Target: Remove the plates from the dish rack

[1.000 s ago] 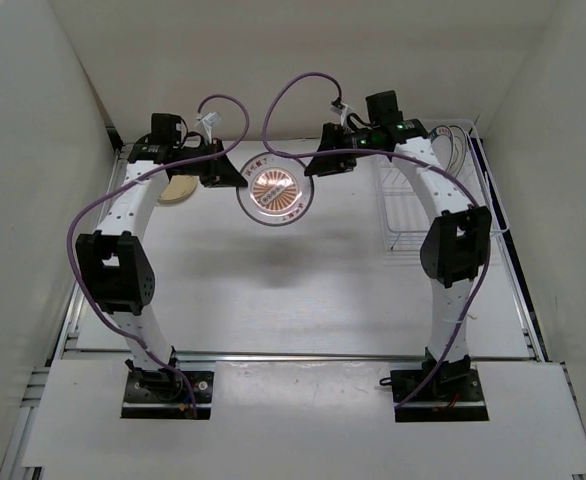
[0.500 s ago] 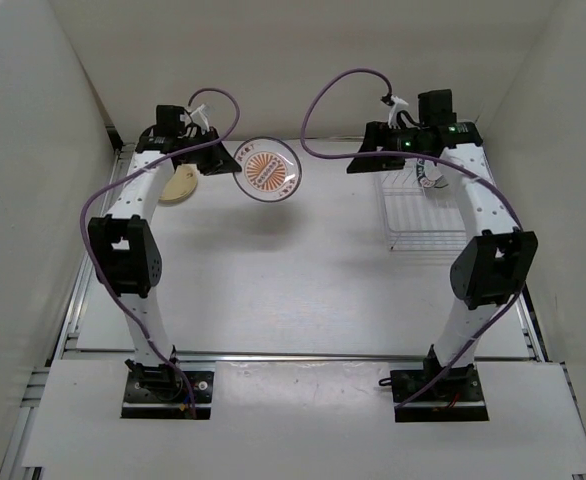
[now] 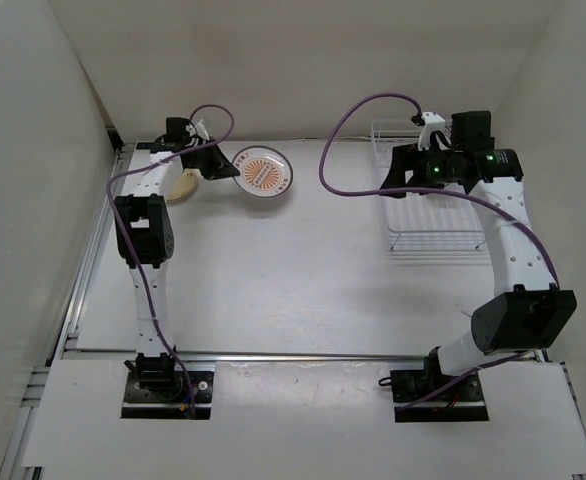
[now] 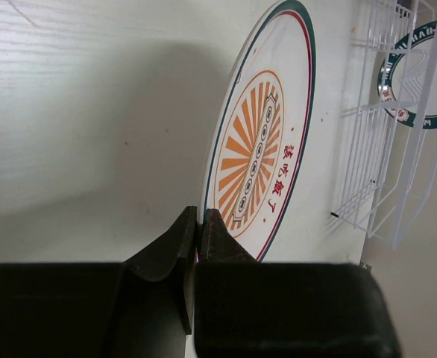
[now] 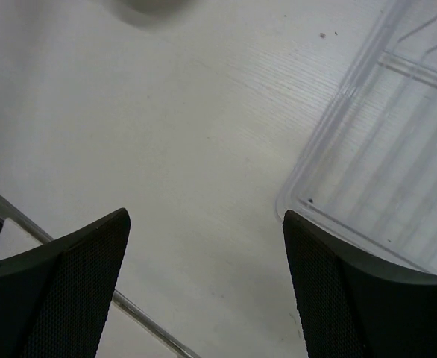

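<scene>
My left gripper (image 3: 233, 169) is shut on the rim of the plate with the orange rayed centre (image 3: 264, 172) and holds it tilted above the table at the far left. In the left wrist view the fingertips (image 4: 198, 218) pinch that plate's (image 4: 262, 145) lower edge. The cream-tan plate (image 3: 182, 188) lies on the table, partly hidden behind the left arm. The white wire dish rack (image 3: 430, 205) stands at the far right. It holds the white dark-ringed plate (image 4: 420, 78) upright. My right gripper (image 3: 393, 172) is open and empty at the rack's left edge, as the right wrist view (image 5: 205, 218) shows.
A clear tray edge (image 5: 375, 179) under the rack shows in the right wrist view. White walls close in the table on the left, back and right. A metal rail (image 3: 293, 356) runs along the near edge.
The left gripper has carried the orange plate left and back. The right gripper has drawn away from that plate and swung right to the rack.
</scene>
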Controlling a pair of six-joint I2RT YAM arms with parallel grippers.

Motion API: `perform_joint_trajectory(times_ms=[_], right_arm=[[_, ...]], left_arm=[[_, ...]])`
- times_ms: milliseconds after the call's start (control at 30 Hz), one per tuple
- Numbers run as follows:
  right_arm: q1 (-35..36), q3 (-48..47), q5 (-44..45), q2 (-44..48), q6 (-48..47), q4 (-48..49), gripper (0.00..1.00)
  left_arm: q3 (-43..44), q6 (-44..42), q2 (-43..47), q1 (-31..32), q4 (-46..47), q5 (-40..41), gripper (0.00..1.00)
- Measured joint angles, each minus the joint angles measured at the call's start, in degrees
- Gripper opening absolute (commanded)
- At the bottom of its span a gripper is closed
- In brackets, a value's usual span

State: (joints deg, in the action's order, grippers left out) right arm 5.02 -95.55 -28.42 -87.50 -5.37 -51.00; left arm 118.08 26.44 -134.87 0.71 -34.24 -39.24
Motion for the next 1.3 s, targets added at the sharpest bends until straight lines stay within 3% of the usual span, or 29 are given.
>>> perform_joint_trajectory(times_ms=[500, 600, 633, 833, 967, 1067, 1300], right_arm=[[-0.1, 2.8, 5.4, 1.8, -4.1, -3.2, 0.88], [-0.1, 3.1, 5.5, 1.9, -4.2, -3.1, 0.88], [-0.1, 3.4, 5.6, 2.0, -4.2, -3.2, 0.88], [-0.1, 4.4, 5.8, 2.7, -4.2, -3.5, 0.88], [-0.1, 4.5, 5.8, 3.2, -4.2, -3.4, 0.88], [-0.3, 4.5, 6.3, 3.8, -3.9, -3.1, 0.88], [-3.9, 4.3, 23.4, 4.0, -2.2, 3.5, 0.86]], left_arm=[[2.8, 2.3, -9.9, 2.8, 2.8, -1.4, 0.10], [2.8, 2.0, -9.9, 3.2, 3.2, -0.4, 0.30], [2.8, 1.8, -9.9, 3.2, 3.3, 0.6, 0.41], [3.1, 0.5, -9.6, 3.8, 3.3, 6.2, 0.75], [3.5, -1.4, -8.4, 4.5, 3.0, 11.8, 0.82], [3.5, -3.1, -7.5, 5.4, 1.9, 17.9, 0.82], [3.4, -8.0, -2.5, 7.6, -2.2, 34.2, 0.82]])
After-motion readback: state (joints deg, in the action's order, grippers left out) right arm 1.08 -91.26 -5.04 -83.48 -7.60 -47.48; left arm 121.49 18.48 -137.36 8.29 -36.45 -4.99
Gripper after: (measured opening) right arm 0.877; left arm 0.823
